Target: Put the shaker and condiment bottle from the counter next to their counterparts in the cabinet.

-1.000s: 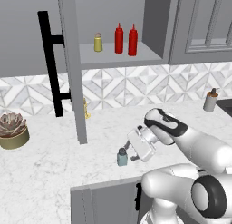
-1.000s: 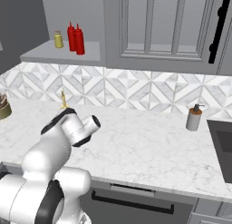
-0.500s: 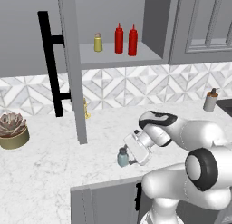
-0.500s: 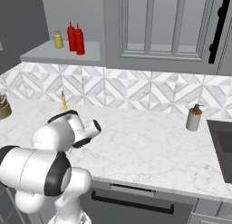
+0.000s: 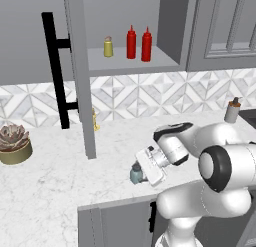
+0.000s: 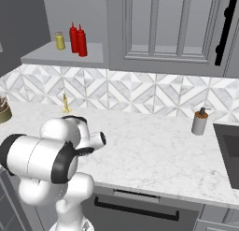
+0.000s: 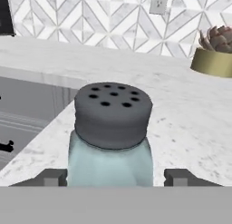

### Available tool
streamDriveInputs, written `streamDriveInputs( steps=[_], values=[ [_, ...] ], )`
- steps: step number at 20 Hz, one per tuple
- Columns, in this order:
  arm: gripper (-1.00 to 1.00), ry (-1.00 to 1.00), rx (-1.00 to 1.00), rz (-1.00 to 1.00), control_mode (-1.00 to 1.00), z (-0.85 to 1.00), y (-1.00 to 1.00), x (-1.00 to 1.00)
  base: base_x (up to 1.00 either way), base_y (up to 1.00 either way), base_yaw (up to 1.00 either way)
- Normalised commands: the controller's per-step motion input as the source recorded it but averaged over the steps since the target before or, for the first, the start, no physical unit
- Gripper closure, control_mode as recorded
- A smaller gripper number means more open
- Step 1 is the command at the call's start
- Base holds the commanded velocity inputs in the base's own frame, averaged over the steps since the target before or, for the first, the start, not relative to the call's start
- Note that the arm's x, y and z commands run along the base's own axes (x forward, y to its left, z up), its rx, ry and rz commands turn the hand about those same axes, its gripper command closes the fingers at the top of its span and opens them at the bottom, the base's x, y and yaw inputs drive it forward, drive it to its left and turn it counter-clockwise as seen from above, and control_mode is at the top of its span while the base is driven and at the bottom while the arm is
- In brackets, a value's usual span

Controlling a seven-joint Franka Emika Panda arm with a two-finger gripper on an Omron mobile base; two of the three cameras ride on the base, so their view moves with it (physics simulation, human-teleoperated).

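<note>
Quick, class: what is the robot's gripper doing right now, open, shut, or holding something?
Gripper: jaws stand either side of the shaker on the counter; they do not grip it yet.

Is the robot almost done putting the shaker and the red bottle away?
About halfway. Two red bottles already stand beside the yellow shaker in the cabinet, so the bottle looks done. The claw is around the blue-grey shaker on the counter, fingers not touching. Grabbing and shelving it remain.

no readable text, labels, brands, numbers or signs on anything
</note>
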Motion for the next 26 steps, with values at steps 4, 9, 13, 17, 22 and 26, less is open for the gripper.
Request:
streamDriveInputs(
  steps=[4, 9, 13, 17, 22, 26],
  values=[
    [1.0, -0.12, 0.16, -0.09, -1.0, -0.05, 0.1, -0.28, 0.0, 0.0, 0.0],
    [1.0, -0.01, 0.07, -0.05, -1.0, 0.24, -0.05, -0.12, 0.0, 0.0, 0.0],
    [1.0, 0.0, -0.03, -0.02, -1.0, 0.96, 0.0, 0.0, 0.0, 0.0, 0.0],
    [1.0, -0.02, -0.12, -0.08, -1.0, 0.99, 0.0, 0.01, 0.0, 0.0, 0.0],
    [1.0, 0.0, -0.07, -0.09, -1.0, 0.9, 0.02, 0.0, 0.0, 0.0, 0.0],
    [1.0, -0.02, 0.0, -0.21, -1.0, 0.74, 0.0, -0.07, 0.0, 0.0, 0.0]
  ],
)
